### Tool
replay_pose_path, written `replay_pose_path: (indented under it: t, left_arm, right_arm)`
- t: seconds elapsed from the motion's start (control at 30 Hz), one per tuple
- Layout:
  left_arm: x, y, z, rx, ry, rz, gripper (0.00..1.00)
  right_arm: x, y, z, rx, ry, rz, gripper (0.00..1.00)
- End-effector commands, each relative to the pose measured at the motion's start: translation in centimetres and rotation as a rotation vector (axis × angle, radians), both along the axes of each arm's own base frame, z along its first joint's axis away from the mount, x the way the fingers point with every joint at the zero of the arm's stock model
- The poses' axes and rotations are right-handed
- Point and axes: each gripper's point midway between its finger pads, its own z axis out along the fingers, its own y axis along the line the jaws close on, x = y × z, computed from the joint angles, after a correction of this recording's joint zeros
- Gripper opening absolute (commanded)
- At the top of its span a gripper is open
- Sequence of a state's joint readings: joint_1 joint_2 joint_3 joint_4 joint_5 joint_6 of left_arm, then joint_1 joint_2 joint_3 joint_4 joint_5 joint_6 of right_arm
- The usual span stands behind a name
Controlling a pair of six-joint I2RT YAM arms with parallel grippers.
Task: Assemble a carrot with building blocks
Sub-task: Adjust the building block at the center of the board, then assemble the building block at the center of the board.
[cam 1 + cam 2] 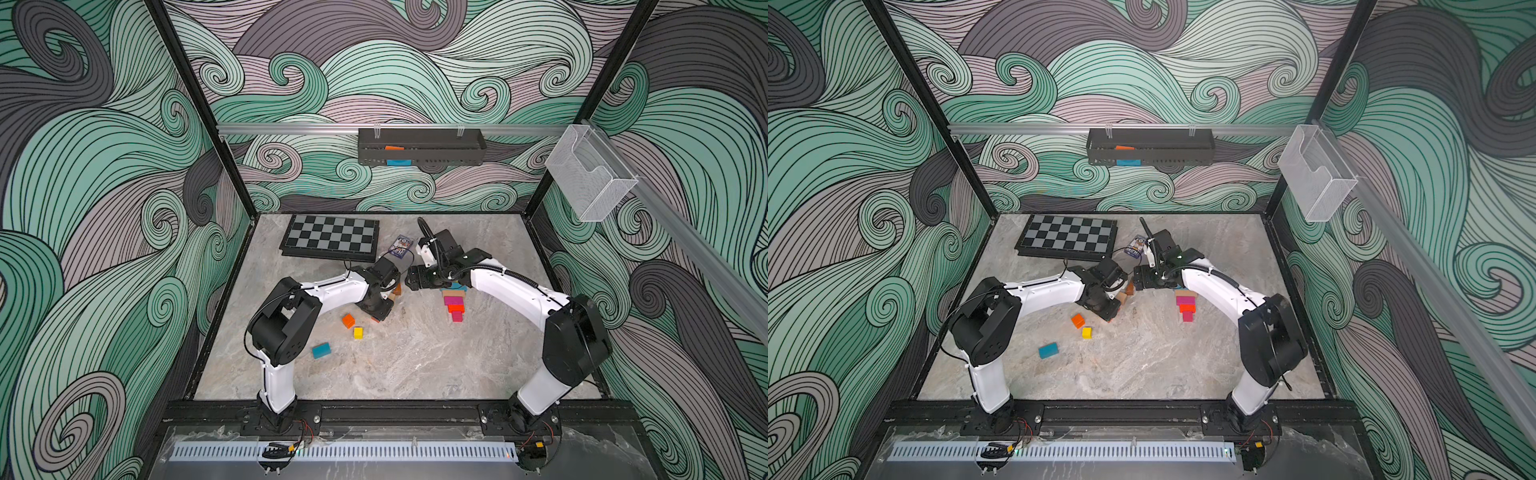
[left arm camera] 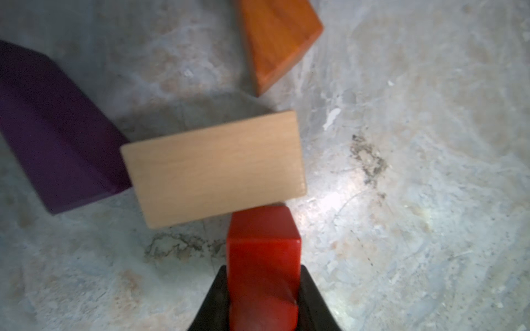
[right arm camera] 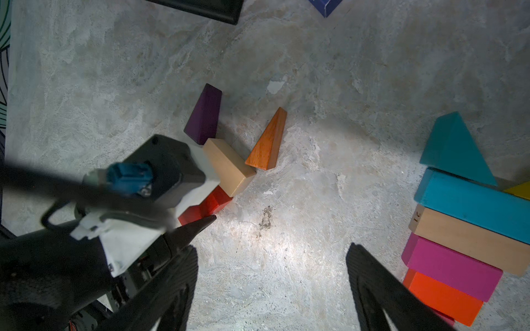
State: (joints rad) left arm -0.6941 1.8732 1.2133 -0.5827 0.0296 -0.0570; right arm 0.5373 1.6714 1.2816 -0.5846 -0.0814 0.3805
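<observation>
In both top views my left gripper (image 1: 377,313) points down at the marble-patterned table (image 1: 415,365), just beside a small orange cube (image 1: 348,320). My right gripper (image 1: 409,282) hovers near the stepped row of blocks (image 1: 454,303) (teal, beige, pink, red), which lies flat mid-table.

Left wrist: my black fingers (image 2: 212,301) clamp a glossy red block (image 2: 263,243) from both sides. Its far end touches a plain beige cuboid (image 2: 213,169) with visible wood grain. A dark purple block (image 2: 57,129) meets the cuboid's other end, and an orange wedge (image 2: 278,40) lies apart.

Right wrist: my right gripper's ribbed fingers (image 3: 372,275) stand wide apart, holding nothing.
</observation>
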Motion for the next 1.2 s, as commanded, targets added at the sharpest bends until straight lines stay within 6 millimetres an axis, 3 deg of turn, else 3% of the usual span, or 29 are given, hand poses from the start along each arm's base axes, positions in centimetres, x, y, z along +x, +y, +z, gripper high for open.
replay_pose_path:
  t: [0.0,0.3,0.47,0.63,0.77,1.0,1.07,1.17]
  left_arm:
    - [0.6,-0.4,0.9,0.014,-0.045,-0.070,0.17]
    - [1.8,-1.0,0.6,0.042,-0.091,-0.187,0.23]
    - [2.0,-1.1,1.0,0.036,-0.118,-0.201,0.47]
    - [2.3,-0.6,2.4,0.030,-0.181,-0.177,0.55]
    - [3.1,0.9,5.0,0.029,-0.250,-0.054,0.56]
    - [0.1,2.5,8.4,-0.146,-0.175,0.282,0.54]
    - [-1.3,2.0,8.3,-0.250,-0.113,0.364,0.52]
    - [-3.0,0.7,6.6,-0.362,0.017,0.470,0.47]
  right_arm:
    - [-0.4,-0.3,0.8,0.019,-0.001,-0.007,0.82]
    - [-0.1,-0.2,1.0,0.027,-0.006,-0.019,0.81]
    - [0.0,0.0,1.2,0.031,-0.008,-0.013,0.82]
    - [0.0,0.1,1.5,0.039,-0.013,-0.011,0.84]
    - [0.1,0.0,2.2,0.046,-0.030,-0.013,0.84]
    - [-0.5,-0.6,3.5,0.046,-0.042,-0.010,0.86]
    - [-0.6,-0.9,3.6,0.049,-0.043,-0.013,0.87]
    - [-0.8,-1.0,3.5,0.050,-0.038,-0.018,0.86]
